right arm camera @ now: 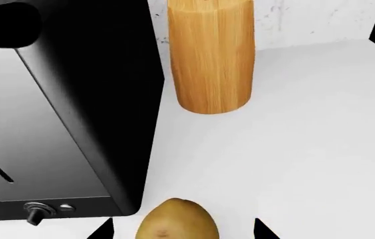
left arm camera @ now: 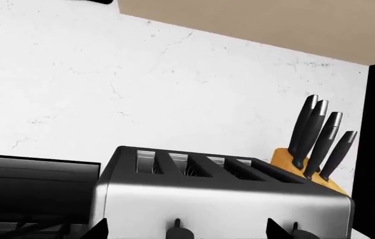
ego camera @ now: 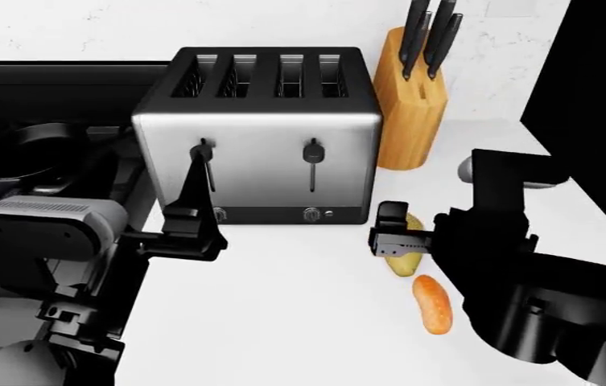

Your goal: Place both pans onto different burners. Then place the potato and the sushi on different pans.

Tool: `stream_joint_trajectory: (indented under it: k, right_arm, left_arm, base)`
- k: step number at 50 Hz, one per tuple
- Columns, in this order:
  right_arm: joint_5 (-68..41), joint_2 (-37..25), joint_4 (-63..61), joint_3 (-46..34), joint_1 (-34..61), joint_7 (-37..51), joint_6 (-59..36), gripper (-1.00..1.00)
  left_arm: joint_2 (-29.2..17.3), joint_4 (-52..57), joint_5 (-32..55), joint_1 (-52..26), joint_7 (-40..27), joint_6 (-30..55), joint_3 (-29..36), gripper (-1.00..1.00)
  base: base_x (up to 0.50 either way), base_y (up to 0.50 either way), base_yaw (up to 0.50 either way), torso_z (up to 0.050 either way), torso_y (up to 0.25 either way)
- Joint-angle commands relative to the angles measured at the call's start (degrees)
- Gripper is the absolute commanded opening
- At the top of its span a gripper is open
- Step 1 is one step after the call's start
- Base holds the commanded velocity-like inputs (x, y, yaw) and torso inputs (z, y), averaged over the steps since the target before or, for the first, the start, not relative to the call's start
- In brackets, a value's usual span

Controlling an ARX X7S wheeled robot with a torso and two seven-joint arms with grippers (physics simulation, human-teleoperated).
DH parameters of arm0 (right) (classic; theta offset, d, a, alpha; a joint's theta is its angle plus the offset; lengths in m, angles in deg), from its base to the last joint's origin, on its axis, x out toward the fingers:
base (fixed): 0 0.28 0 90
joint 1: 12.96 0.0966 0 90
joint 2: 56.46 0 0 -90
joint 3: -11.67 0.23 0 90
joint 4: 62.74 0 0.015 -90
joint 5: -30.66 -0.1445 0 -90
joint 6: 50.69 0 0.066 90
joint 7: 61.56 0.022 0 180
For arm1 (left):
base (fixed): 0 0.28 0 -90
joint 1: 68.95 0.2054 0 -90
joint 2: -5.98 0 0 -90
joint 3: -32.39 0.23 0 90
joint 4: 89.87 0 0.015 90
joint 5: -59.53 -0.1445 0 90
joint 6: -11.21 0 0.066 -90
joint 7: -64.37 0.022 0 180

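Note:
The yellowish-tan potato (right arm camera: 176, 222) lies on the white counter between the spread fingertips of my open right gripper (right arm camera: 182, 230), with a gap on each side. From the head view the right gripper (ego camera: 393, 241) hangs over the potato (ego camera: 406, 259), just right of the toaster. The orange sushi (ego camera: 431, 304) lies on the counter close in front of the potato, beside my right arm. One black pan (ego camera: 22, 149) sits on the dark stove at the far left. My left gripper (ego camera: 190, 229) is open and empty in front of the toaster; its fingertips (left arm camera: 98, 230) frame the toaster's face. Burners are hardly visible.
A four-slot steel toaster (ego camera: 260, 133) stands mid-counter, and a wooden knife block (ego camera: 408, 100) with black-handled knives stands to its right. The toaster (left arm camera: 227, 199) and knife block (left arm camera: 307, 169) fill the left wrist view. A black wall edges the counter at right.

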Motion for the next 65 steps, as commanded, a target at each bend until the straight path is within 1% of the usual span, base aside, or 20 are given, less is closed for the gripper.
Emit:
stream_joint_trajectory:
  k: [1, 27, 51, 52, 65]
  right_arm:
    - [1.03, 0.66, 2.26, -2.22, 0.0, -0.65, -1.36, 1.0]
    - [6.76, 2.71, 5.93, -7.31, 0.86, -5.69, -3.23, 1.0]
    - [8.77, 3.08, 7.71, -8.53, -0.8, -6.52, -2.28, 1.0]
    - [8.82, 3.01, 7.55, -8.56, -0.79, -6.57, -2.29, -1.0]
    - [9.25, 1.8, 4.61, -6.95, -1.28, -6.63, -0.3, -1.0]
  left_arm:
    - [0.19, -0.59, -0.36, 0.34, 0.32, -0.53, 0.23, 1.0]
    - [0.21, -1.35, -0.22, 0.23, 0.47, -0.87, 0.42, 1.0]
    - [0.47, -2.32, -0.71, 0.62, 1.03, -1.76, 0.75, 1.0]
    - [0.47, -2.34, -0.73, 0.64, 1.04, -1.79, 0.76, 1.0]
    - [0.47, -2.01, -0.22, 0.13, 0.74, -1.28, 1.12, 1.0]
  base:
    - [0.0, 0.0, 0.0, 0.0, 0.0]
    - [0.0, 0.0, 0.0, 0.0, 0.0]
    - [0.0, 0.0, 0.0, 0.0, 0.0]
    - [0.0, 0.0, 0.0, 0.0, 0.0]
    - [0.0, 0.0, 0.0, 0.0, 0.0]
